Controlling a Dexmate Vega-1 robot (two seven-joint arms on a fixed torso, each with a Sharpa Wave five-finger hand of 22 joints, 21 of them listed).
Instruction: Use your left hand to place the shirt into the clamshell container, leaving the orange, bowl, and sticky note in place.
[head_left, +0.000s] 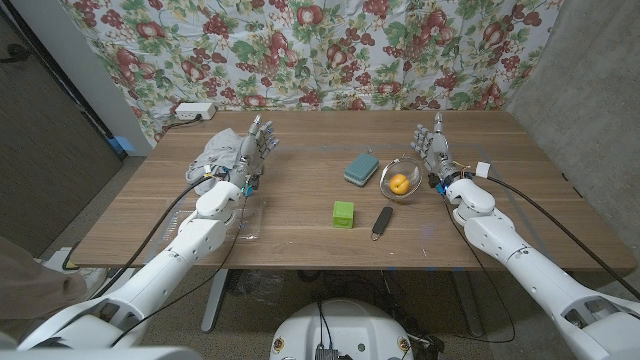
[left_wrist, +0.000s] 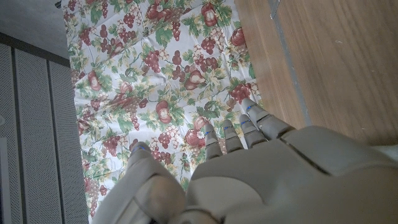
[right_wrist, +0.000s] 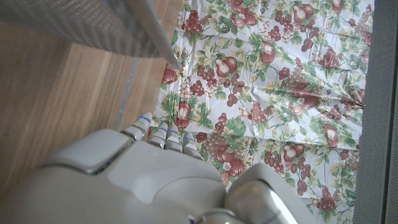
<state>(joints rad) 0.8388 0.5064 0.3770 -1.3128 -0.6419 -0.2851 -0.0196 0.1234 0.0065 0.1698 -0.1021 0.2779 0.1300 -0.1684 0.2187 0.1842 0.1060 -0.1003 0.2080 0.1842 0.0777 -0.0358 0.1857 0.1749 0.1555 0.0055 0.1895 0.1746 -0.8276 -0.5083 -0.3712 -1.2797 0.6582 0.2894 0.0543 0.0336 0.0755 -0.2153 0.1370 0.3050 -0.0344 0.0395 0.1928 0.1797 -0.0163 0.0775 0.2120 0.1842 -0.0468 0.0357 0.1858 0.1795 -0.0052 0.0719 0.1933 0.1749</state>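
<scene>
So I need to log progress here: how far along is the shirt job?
Nothing looks done yet. The shirt still lies on the table beside the left hand, whose fingers are spread and hold nothing. The orange sits in the bowl, the sticky note untouched. Grasping and placing remain; I can't clearly pick out the clamshell container.

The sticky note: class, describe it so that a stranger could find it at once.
Start at the wooden table, then find the wire bowl holding an orange. Nearer the front edge, towards the robot's left, sits the sticky note: the table's only bright green block.

wooden table (head_left: 300, 225), shirt (head_left: 222, 155), bowl (head_left: 400, 180), sticky note (head_left: 344, 214), clamshell container (head_left: 245, 215)
</scene>
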